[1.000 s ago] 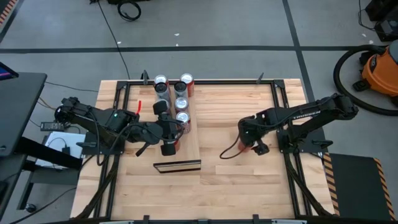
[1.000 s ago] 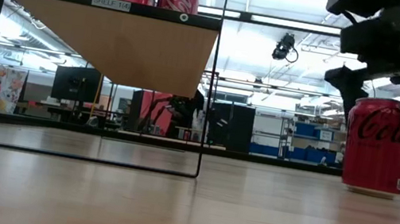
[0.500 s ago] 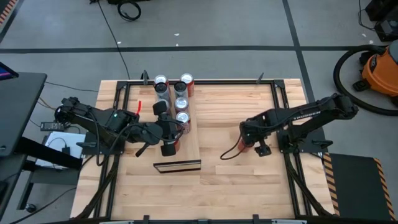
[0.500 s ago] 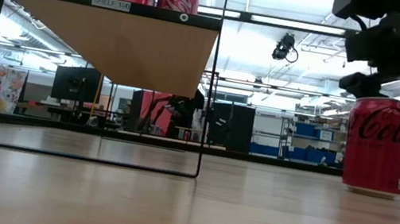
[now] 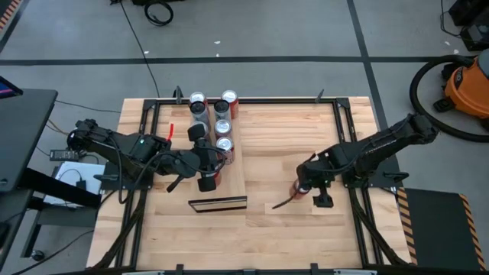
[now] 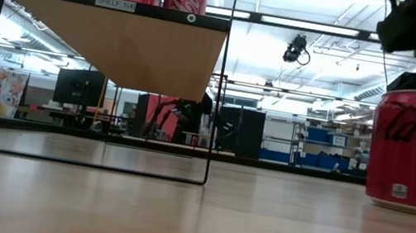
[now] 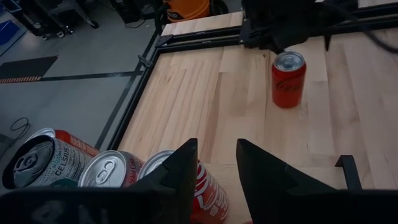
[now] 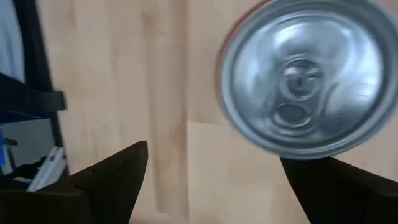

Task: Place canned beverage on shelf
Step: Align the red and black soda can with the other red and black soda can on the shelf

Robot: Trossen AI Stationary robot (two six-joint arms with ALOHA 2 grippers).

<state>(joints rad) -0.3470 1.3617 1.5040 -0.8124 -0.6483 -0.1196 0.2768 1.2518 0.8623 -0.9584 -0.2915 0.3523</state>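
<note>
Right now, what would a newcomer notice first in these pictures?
A lone red can stands on the table's right side, with the right gripper open just above it. Across the table, several cans crowd the shelf, where the left gripper hovers partly closed.

The shelf (image 5: 218, 164) sits left of centre on the table (image 5: 267, 237), carrying a row of cans (image 5: 222, 126) along its far half, and the left gripper (image 5: 210, 172) hangs over the can nearest the shelf's front end. Well off to the right, a lone can (image 5: 299, 189) stands upright on the table. The right gripper (image 5: 315, 191) is right above it, jaws spread.
</note>
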